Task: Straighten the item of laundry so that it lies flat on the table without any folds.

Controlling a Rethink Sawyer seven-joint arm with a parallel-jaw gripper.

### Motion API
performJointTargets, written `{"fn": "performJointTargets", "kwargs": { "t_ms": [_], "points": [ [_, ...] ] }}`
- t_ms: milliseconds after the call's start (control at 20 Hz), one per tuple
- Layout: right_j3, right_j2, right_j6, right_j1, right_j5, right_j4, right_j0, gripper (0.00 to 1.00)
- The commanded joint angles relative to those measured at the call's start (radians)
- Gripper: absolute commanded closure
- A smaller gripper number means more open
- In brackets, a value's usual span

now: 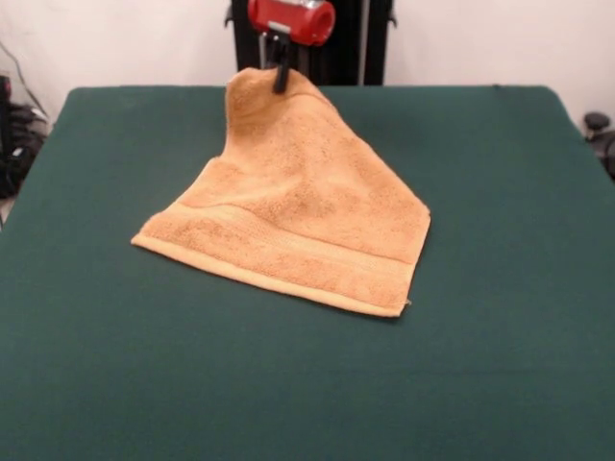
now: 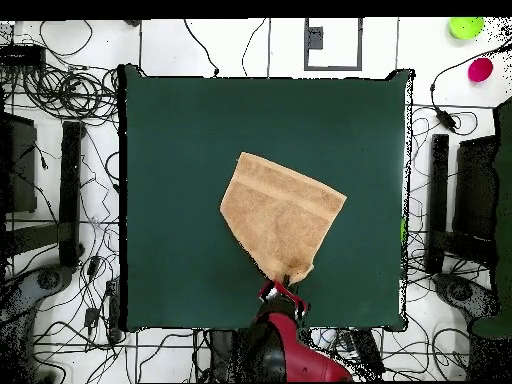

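Note:
The tan-orange towel [image 1: 298, 216] lies partly on the dark green table [image 1: 500, 288], with its hemmed short edge resting flat toward the front. Its far corner is lifted into a peak, so the cloth slopes up like a tent. My gripper [image 1: 281, 77] is shut on that raised corner, just below the red arm head. In the overhead view the towel [image 2: 280, 215] narrows to a point at my gripper [image 2: 284, 285], close to the table's bottom edge.
Cables [image 2: 60, 90] and dark equipment surround the table on the floor. A green object [image 2: 466, 27] and a pink object [image 2: 481, 69] lie on the floor at the top right of the overhead view.

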Motion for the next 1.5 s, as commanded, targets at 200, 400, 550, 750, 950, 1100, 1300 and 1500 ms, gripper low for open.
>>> {"fn": "performJointTargets", "kwargs": {
  "t_ms": [200,400,550,750,950,1100,1300,1500],
  "points": [
    [-0.064,0.017,0.189,0.039,-0.065,0.042,0.023,1.0],
    [-0.079,0.021,0.196,0.067,-0.098,0.041,0.017,0.0],
    [-0.104,0.03,0.189,0.09,-0.113,0.009,-0.016,0.0],
    [-0.111,0.038,0.188,0.1,-0.127,-0.008,-0.037,0.0],
    [-0.121,0.051,0.185,0.112,-0.14,-0.033,-0.06,0.0],
    [-0.125,0.063,0.195,0.129,-0.163,-0.048,-0.079,0.0],
    [-0.124,0.019,0.178,0.145,-0.242,0.007,-0.032,0.0],
    [-0.141,0.005,0.13,0.108,-0.2,0.04,0.003,0.0]
  ]
}}
